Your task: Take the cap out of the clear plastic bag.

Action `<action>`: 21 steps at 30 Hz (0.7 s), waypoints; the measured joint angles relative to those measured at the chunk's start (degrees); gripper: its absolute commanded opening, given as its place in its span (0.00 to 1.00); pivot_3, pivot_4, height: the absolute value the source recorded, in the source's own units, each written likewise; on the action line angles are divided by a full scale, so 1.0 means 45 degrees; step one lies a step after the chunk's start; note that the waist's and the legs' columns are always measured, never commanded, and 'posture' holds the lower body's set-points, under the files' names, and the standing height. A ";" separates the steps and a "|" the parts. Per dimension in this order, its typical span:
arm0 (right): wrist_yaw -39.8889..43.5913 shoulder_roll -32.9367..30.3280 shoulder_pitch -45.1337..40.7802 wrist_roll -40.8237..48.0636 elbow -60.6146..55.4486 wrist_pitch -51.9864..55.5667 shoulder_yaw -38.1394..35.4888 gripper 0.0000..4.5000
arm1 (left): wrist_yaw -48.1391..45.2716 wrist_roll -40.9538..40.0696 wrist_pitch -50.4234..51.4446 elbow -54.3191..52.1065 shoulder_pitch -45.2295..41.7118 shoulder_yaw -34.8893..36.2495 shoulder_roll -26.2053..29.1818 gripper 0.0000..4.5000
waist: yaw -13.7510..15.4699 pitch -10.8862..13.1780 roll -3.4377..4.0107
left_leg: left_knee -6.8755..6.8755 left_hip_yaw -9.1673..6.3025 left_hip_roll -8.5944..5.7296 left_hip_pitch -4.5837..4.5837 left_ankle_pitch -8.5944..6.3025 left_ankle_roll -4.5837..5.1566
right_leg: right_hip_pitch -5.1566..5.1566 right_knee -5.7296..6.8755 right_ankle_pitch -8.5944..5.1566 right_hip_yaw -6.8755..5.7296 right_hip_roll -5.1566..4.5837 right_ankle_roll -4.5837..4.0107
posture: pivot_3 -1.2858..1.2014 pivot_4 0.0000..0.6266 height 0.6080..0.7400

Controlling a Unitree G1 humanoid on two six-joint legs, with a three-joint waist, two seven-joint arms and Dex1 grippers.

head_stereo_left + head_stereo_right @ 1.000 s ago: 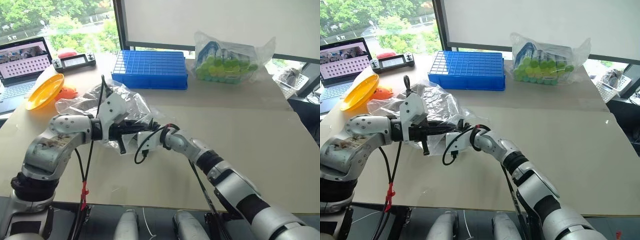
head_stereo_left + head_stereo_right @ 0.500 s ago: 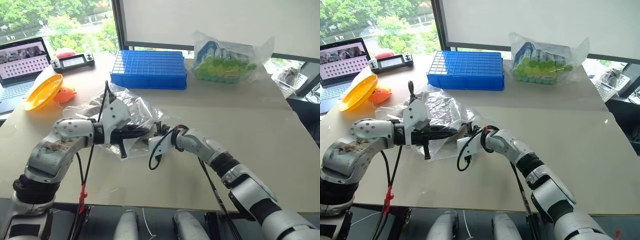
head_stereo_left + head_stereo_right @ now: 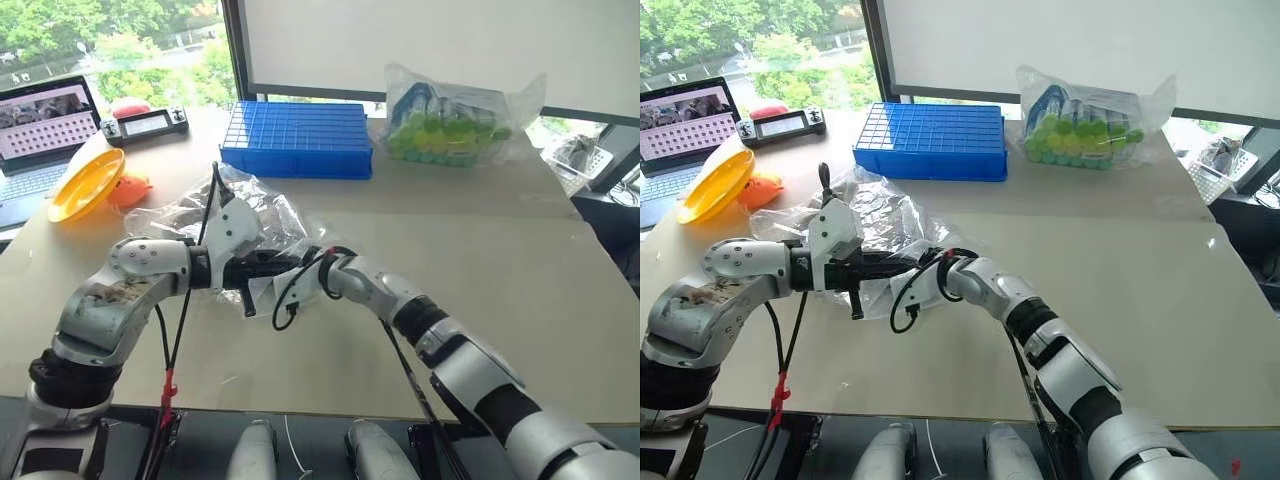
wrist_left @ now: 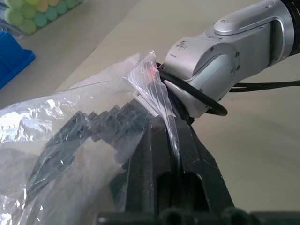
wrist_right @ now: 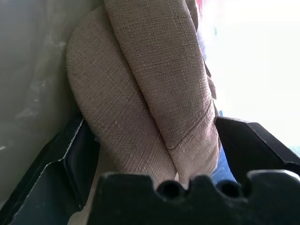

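Beige table (image 3: 520, 260), near edge to far.

Left gripper (image 4: 164, 136): black fingers pressed together, pinching a fold of the clear plastic bag's film at its open edge and holding it up off the table.

Right gripper (image 5: 154, 154): fingers spread as wide as they go, pushed into the bag's mouth just beside the left gripper. Folded cloth of the cap lies between the two fingers; whether they touch it, cannot tell.

Clear plastic bag (image 3: 255, 210): crumpled, lying on the table behind the two grippers, mouth toward them.

Cap (image 5: 150, 89): beige woven fabric, folded over on itself, inside the bag at its mouth.

Yellow-orange plate (image 3: 88, 183): tilted, at the table's left side, with a small orange item (image 3: 135, 186) just beside it.

Laptop (image 3: 45, 125): open, far left corner.

Handheld controller (image 3: 147, 123): beside the laptop, near the window.

Blue gridded tray (image 3: 298, 138): far centre, flat on the table.

Bag of green-topped items (image 3: 455, 125): far right, beside the tray.
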 measured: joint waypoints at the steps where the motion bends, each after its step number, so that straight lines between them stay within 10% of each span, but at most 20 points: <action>1: -0.0101 0.0039 -0.0054 -0.0022 0.0117 0.0033 0.0008 1.00 | 0.0001 0.0001 0.0000 0.0000 0.0000 0.0000 -0.0004 0.01 | 0.0026 0.0000 0.0000 | -0.0001 -0.0005 -0.0001 -0.0005 0.0000 0.0000 | 0.0000 -0.0001 0.0000 -0.0007 -0.0001 0.0000 | 0.52 0.24 0.80; 3: -0.0240 0.0119 -0.0187 -0.0058 0.0353 0.0039 0.0049 1.00 | 0.0012 0.0005 0.0000 0.0010 -0.0033 -0.0024 -0.0059 0.01 | 0.0044 0.0000 0.0000 | 0.0001 -0.0009 -0.0002 -0.0011 0.0000 -0.0001 | -0.0001 -0.0004 0.0000 -0.0013 -0.0003 0.0000 | 0.52 0.24 0.80; 15: -0.0289 -0.0274 0.0081 -0.0040 0.0090 -0.0172 0.0077 0.09 | 0.0026 0.0013 -0.0002 0.0035 -0.0197 -0.0295 -0.0188 0.00 | 0.0015 0.0000 0.0000 | 0.0001 -0.0020 -0.0002 -0.0017 0.0001 -0.0002 | -0.0003 -0.0004 0.0000 -0.0024 -0.0003 0.0000 | 0.52 0.24 0.80; 21: -0.0559 -0.0752 0.0614 -0.0076 -0.1118 -0.0093 -0.0002 0.00 | 0.0144 0.0118 0.0017 0.0044 -0.0504 -0.0508 -0.0201 0.00 | 0.0061 0.0000 0.0000 | 0.0001 -0.0032 -0.0004 -0.0020 0.0001 -0.0002 | 0.0005 -0.0010 -0.0001 -0.0037 -0.0004 0.0001 | 0.52 0.24 0.80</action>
